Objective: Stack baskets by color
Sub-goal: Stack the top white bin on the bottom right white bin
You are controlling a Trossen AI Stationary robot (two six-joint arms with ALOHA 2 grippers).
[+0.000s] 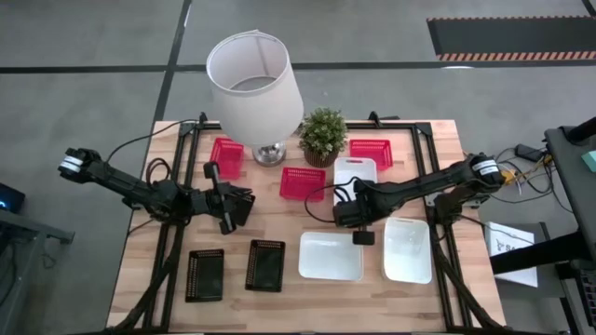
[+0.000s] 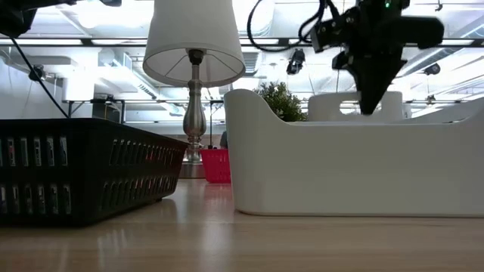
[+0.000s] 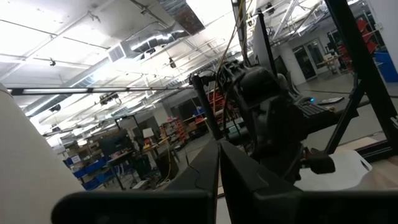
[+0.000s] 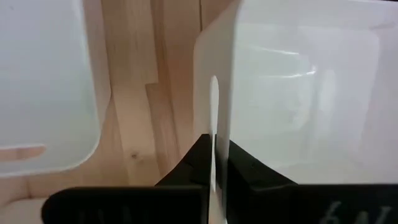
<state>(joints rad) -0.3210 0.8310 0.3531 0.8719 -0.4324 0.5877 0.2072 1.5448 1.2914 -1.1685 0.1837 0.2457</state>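
Observation:
Three white baskets show: two lie flat near the front, the left one (image 1: pixel 331 256) and the right one (image 1: pixel 408 249). The third (image 1: pixel 355 172) lies behind them, its near end under my right gripper (image 1: pixel 361 231), which points down and is shut on it. Red baskets (image 1: pixel 302 182) stand near the lamp, and two black baskets (image 1: pixel 265 265) sit at the front left. My left gripper (image 1: pixel 233 207) hangs shut and empty above the table's left half. My right gripper pinches the third white basket's near end wall (image 4: pixel 205 118) between its two fingers, one inside and one outside, by the handle slot. The fingers come from above, pointing down. In the low view that end wall (image 2: pixel 340 106) stands high behind the front basket, which hides its underside.
A lamp with a white shade (image 1: pixel 253 79) and a potted plant (image 1: pixel 323 132) stand at the far middle. A strip of bare wood (image 4: pixel 149 93) separates the held basket from the front left white one (image 4: pixel 43 81). Black frame rails (image 1: pixel 177 233) run along both table sides.

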